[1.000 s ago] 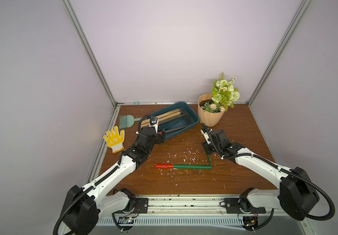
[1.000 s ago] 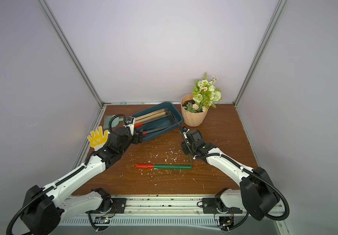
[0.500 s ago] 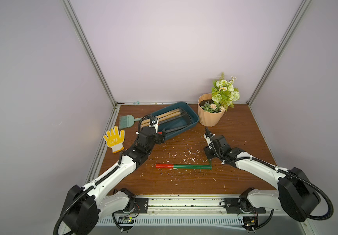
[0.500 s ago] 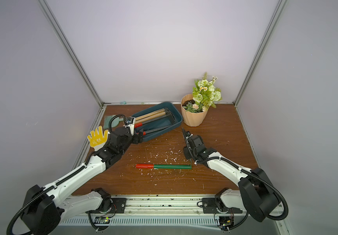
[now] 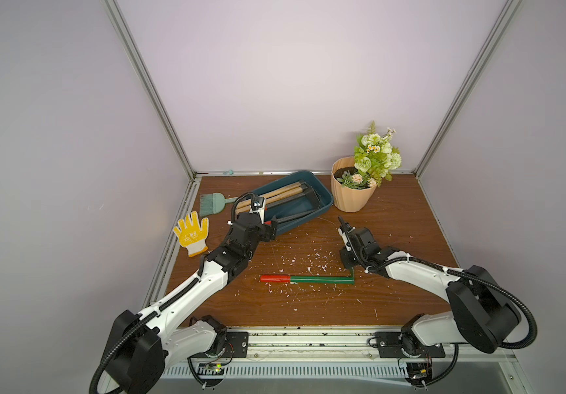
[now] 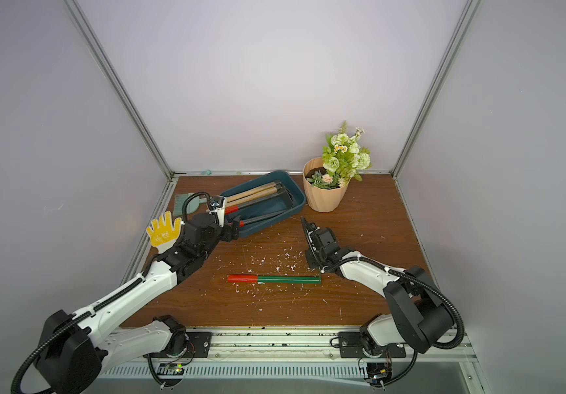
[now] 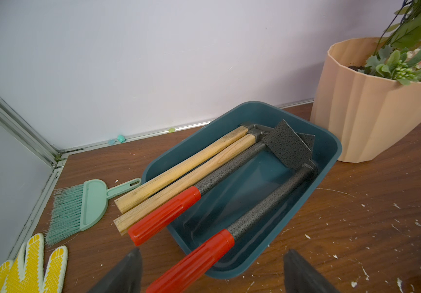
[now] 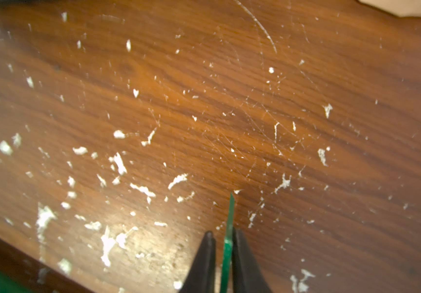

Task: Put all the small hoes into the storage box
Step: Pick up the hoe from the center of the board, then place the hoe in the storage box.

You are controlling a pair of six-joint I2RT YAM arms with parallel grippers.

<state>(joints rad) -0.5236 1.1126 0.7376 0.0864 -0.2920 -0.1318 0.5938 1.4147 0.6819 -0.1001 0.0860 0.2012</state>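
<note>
Though blade [image 8: 230,210] mostly hidden, right hand [image 8: 223,234] clamps small hoe [image 5: 312,279]; left hand [image 7: 212,251] wide, empty

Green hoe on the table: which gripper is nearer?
Right. The right gripper is shut on the green hoe at its blade; the left gripper stands open at the storage box, away from the hoe.

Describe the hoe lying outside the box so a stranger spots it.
On the wooden table, in front of the dark teal storage box, the small hoe lies flat. Unlike the red-gripped tools in the box, its shaft is bright green.
</note>
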